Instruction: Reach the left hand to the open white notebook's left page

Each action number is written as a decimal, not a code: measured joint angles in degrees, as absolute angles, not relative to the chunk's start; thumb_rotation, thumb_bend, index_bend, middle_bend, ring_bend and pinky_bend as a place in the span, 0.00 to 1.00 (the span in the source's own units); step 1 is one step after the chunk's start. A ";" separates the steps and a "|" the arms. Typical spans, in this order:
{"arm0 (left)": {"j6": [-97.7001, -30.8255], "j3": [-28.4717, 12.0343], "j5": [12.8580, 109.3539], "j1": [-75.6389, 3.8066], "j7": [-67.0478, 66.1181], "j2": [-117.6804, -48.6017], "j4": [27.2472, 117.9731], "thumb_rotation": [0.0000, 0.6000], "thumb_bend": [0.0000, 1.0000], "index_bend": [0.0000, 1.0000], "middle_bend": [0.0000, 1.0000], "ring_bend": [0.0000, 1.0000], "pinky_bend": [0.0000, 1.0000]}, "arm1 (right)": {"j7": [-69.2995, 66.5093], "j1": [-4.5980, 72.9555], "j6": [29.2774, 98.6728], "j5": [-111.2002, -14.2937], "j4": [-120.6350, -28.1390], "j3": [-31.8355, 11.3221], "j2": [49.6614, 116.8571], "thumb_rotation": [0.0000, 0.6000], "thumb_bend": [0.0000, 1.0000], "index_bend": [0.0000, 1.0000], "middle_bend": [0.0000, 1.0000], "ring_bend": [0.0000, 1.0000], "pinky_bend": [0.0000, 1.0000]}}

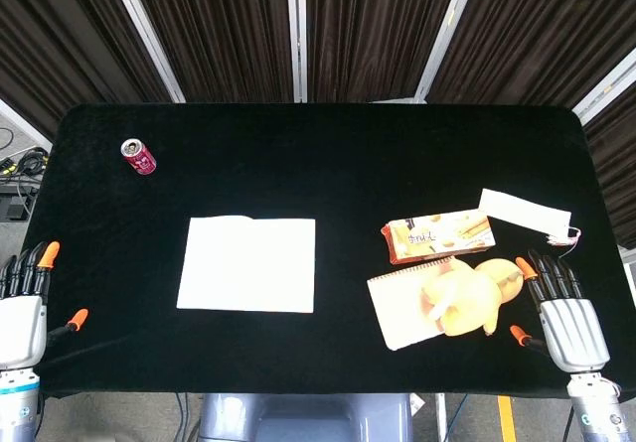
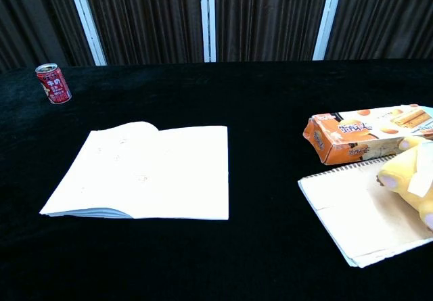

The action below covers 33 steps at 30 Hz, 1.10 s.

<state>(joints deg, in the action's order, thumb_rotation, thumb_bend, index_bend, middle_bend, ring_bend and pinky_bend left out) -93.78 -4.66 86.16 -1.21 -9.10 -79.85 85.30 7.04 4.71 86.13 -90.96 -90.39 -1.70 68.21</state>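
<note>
The open white notebook [image 1: 247,263] lies flat near the table's middle; in the chest view its left page [image 2: 108,169] bulges slightly near the spine. My left hand [image 1: 24,308] hovers over the table's front left corner, fingers apart and holding nothing, well to the left of the notebook. My right hand [image 1: 561,308] hovers at the front right, fingers spread and empty. Neither hand shows in the chest view.
A red can [image 1: 138,156] stands at the back left. On the right lie an orange snack box [image 1: 438,235], a spiral pad [image 1: 412,308] with a yellow plush toy [image 1: 472,298] on it, and a white card [image 1: 525,212].
</note>
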 measured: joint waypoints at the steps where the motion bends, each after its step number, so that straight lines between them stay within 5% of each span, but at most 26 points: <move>1: -93.61 -4.69 86.07 -1.29 -9.15 -79.88 85.27 1.00 0.00 0.00 0.00 0.00 0.00 | 7.08 4.69 86.16 -90.97 -90.34 -1.70 68.21 1.00 0.01 0.00 0.00 0.00 0.00; 19: -92.71 -4.43 86.31 -1.74 -9.61 -80.03 85.26 1.00 0.01 0.00 0.00 0.00 0.00 | 7.26 4.59 86.01 -90.74 -90.64 -1.62 68.20 1.00 0.01 0.00 0.00 0.00 0.00; 33: -88.48 -2.73 87.58 -3.73 -13.47 -81.64 85.74 1.00 0.11 0.00 0.00 0.00 0.00 | 7.10 4.55 85.67 -90.64 -90.81 -1.40 68.13 1.00 0.01 0.00 0.00 0.00 0.00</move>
